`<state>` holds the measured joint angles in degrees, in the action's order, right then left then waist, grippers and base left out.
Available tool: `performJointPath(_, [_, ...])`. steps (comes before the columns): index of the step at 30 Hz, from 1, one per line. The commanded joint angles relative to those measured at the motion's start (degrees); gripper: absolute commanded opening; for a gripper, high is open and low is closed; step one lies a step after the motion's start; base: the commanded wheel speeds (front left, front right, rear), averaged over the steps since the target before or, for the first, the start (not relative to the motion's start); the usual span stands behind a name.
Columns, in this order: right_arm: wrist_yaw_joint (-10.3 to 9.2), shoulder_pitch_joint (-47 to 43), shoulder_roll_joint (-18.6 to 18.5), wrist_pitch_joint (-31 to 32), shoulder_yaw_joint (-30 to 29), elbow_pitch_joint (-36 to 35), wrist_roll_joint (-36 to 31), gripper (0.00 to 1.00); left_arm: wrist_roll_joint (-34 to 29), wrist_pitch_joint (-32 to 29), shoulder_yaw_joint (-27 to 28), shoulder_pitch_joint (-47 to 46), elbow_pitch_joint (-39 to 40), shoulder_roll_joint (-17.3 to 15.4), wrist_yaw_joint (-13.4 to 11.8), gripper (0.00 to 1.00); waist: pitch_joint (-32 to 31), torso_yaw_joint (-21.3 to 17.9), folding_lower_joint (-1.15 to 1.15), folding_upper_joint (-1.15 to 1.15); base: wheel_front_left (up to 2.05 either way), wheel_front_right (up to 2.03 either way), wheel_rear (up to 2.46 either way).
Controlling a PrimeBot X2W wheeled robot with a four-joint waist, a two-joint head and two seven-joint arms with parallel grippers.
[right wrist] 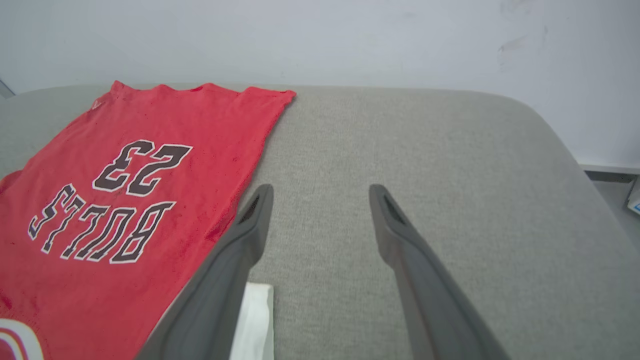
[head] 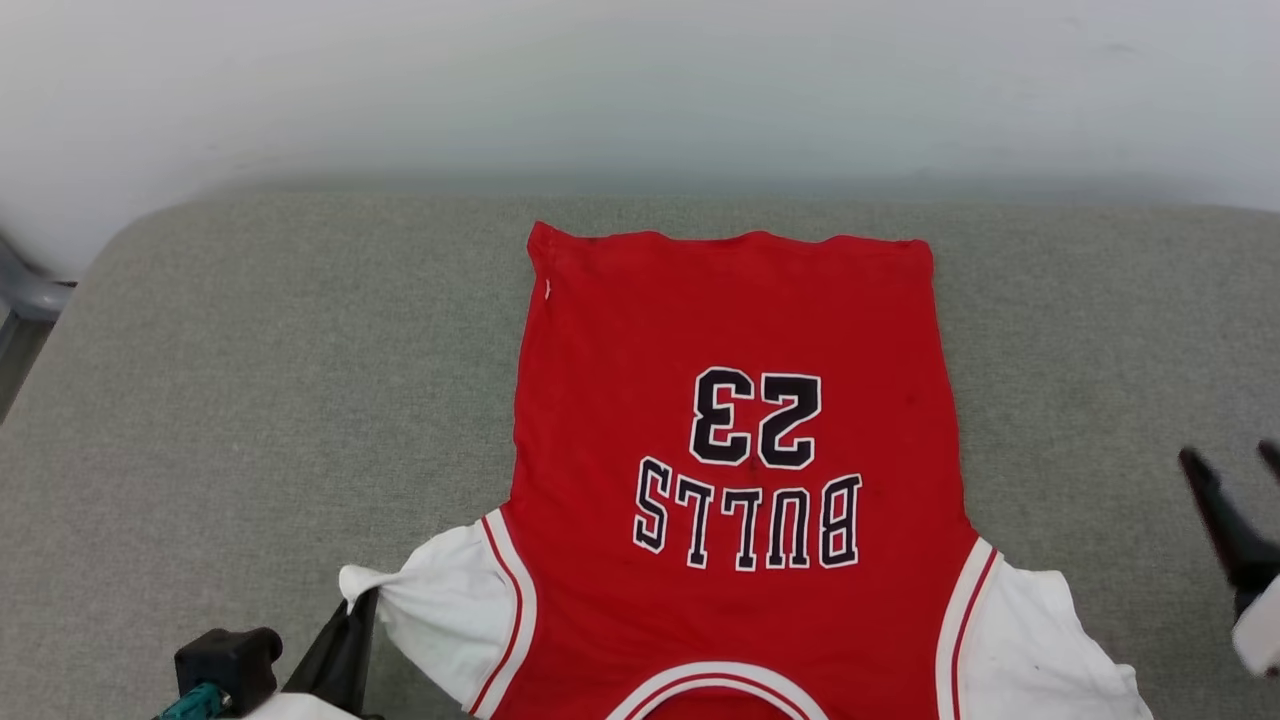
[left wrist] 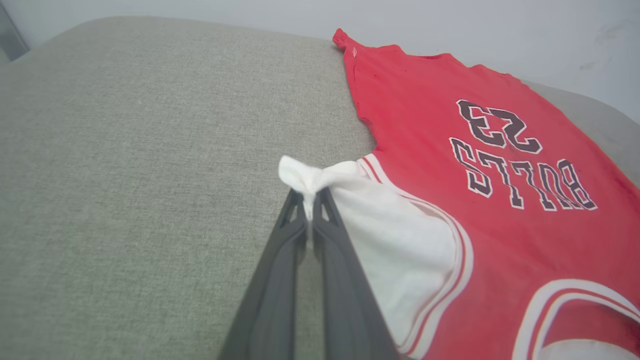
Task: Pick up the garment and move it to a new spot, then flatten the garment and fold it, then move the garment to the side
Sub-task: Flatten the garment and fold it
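Observation:
The garment (head: 735,400) is a red shirt with white sleeves and dark "BULLS 23" lettering, lying flat on the grey cushioned surface, hem toward the wall, collar toward me. My left gripper (left wrist: 310,197) is shut on the bunched tip of the white sleeve (left wrist: 305,177); in the head view that gripper (head: 352,605) sits at the lower left. My right gripper (right wrist: 320,192) stands open above the bare cushion just right of the garment (right wrist: 125,200), nothing between its fingers. In the head view the right gripper (head: 1232,460) is at the right edge, apart from the other white sleeve (head: 1040,640).
The grey cushioned surface (head: 250,400) runs wide to the left and right of the shirt and ends at a pale wall (head: 640,90) behind. Its rounded right edge (right wrist: 565,150) drops to a floor strip. A grey frame piece (head: 25,290) shows at far left.

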<state>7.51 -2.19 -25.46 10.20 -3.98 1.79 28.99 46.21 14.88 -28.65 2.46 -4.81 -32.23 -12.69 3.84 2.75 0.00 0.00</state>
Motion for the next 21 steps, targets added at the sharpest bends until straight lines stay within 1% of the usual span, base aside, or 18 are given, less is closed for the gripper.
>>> performJointPath(1, [-0.05,3.26,-1.05,0.22,-0.88,-1.48,-0.37,1.00,-0.66,0.33,0.33,-1.23,0.70,0.22,-0.34,0.00,1.59,0.70,0.00,0.00,0.00,0.00,0.00])
performJointPath(4, [-0.05,10.24,-3.76,1.95,-2.01,-3.99,-0.77,1.00,-2.37,0.37,0.25,-3.03,2.14,0.89,-0.54,0.00,4.22,1.81,0.00,0.00,0.00,0.00,0.00])
performJointPath(6, [-0.05,16.00,-5.02,4.16,-2.11,-5.71,-0.09,1.00,-3.31,0.39,0.20,-4.43,3.12,1.48,-0.61,0.00,6.32,2.78,0.00,0.00,0.00,0.00,0.00])
performJointPath(8, [-0.05,21.16,-5.85,7.07,-1.86,-6.93,0.50,1.00,-4.50,0.40,0.07,-5.77,4.07,1.82,-0.78,0.00,8.60,3.81,0.00,0.00,0.00,0.00,0.00])
performJointPath(11, [-0.05,28.88,-6.85,13.74,-0.97,-6.64,1.36,1.00,-6.29,0.42,-0.40,-7.95,5.24,3.03,-0.60,0.00,12.13,5.53,0.00,0.00,0.00,0.00,0.00])
performJointPath(14, [-0.05,36.93,-8.46,22.13,0.87,-4.06,1.20,1.00,-7.92,0.42,-1.14,-10.25,5.86,4.01,-0.11,0.00,15.64,7.44,0.00,0.00,0.00,0.00,0.00])
performJointPath(17, [-0.05,44.15,-10.29,29.72,3.29,0.23,0.52,1.00,-9.48,0.43,-1.45,-12.51,6.28,5.34,0.42,0.00,18.71,9.10,0.00,0.00,0.00,0.00,0.00])
performJointPath(20, [-0.05,49.90,-10.32,38.25,5.97,5.59,1.38,1.00,-10.81,0.44,-1.42,-14.19,6.63,6.58,0.90,0.00,21.33,10.44,0.00,0.00,0.00,0.00,0.00])
performJointPath(21, [-0.05,51.64,-10.84,40.94,6.94,7.09,1.26,1.00,-11.22,0.44,-1.49,-14.76,6.76,7.08,1.08,0.00,22.16,10.92,0.00,0.00,0.00,0.00,0.00])
